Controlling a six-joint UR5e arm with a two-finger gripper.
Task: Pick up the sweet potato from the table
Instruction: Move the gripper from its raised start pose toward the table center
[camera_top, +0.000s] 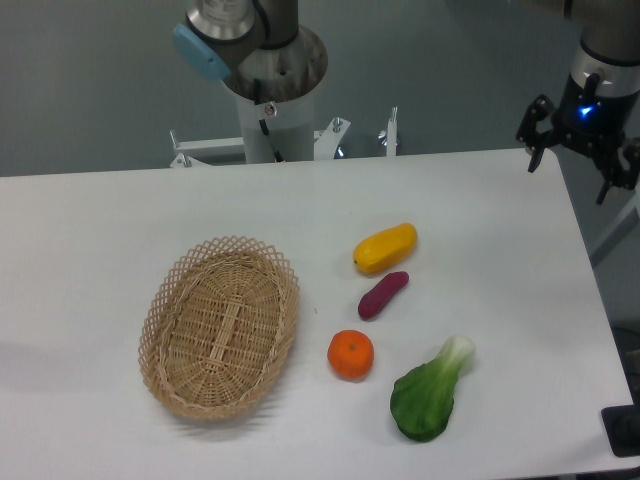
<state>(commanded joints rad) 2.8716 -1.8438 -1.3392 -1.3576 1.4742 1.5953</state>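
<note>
White and broad, the counter (120, 230) carries everything in view. Near its middle lies the sweet potato (383, 295), slanted, just below a yellow fruit (385, 248) and above a round orange (350, 354). A leafy green vegetable (430, 392) sits toward the front right, and an oval wicker basket (220, 325) lies to the left. At the far right corner the hand (580, 145) hovers released, fingers spread, well apart from the sweet potato.

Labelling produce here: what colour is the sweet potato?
Reddish-purple; the sweet potato shows clearly in the fixed camera view.
</note>
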